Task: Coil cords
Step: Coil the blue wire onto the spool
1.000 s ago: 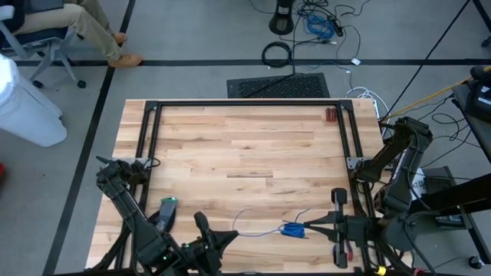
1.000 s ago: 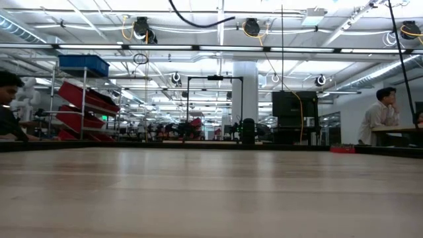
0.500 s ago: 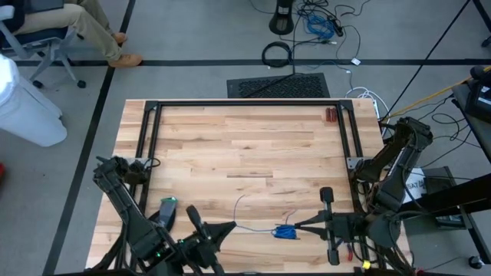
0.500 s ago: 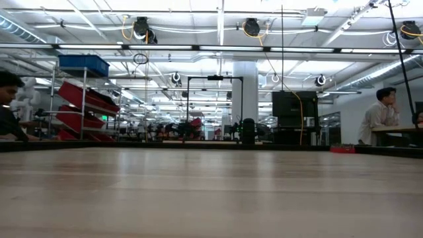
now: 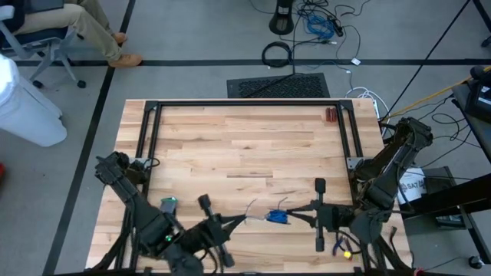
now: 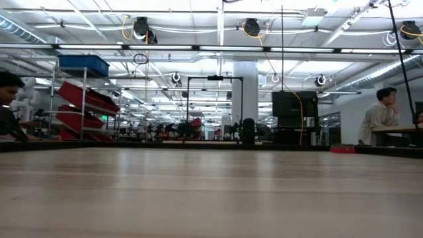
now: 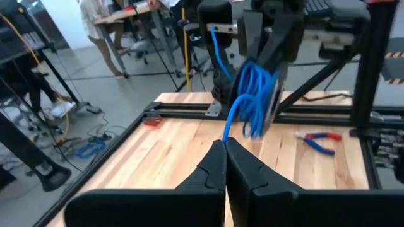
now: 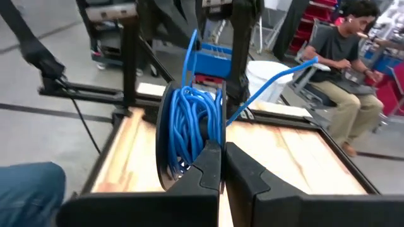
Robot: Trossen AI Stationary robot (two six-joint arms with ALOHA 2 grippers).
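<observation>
The cord is a thin blue wire wound into a small coil (image 5: 278, 218), seen close in the right wrist view (image 8: 189, 129) and in the left wrist view (image 7: 255, 101). My right gripper (image 5: 291, 215) is shut on the rim of the coil's spool near the table's near edge. My left gripper (image 5: 245, 221) is shut on a strand that runs from the coil toward the left (image 5: 259, 218). A loose tail (image 8: 278, 79) sticks out of the coil. The low view shows neither gripper nor cord. My left gripper pinches a single strand of the wire (image 7: 225, 137) at the free ends of its two fingers, coming nearly level from the table's left. The strand runs up from the tips to the coil, fairly straight and clear of the table. My right gripper pinches the black rim of the spool that the wire is wound on between its two fingers, coming nearly level from the table's right. The coil stands upright in front of the fingers, lifted clear of the table.
Red-handled pliers (image 7: 319, 142) lie on the wood by the right arm (image 5: 342, 247). A small red object (image 5: 331, 115) sits at the far right by the black frame (image 5: 245, 103). The table's middle and far parts are bare wood (image 5: 245, 146). People sit beyond the table.
My right gripper has carried the coil toward the table's left and a little farther. My left gripper has gone toward the right and far side, risen and rolled, holding the strand. The two grippers stand closer together, and the strand between them is shorter.
</observation>
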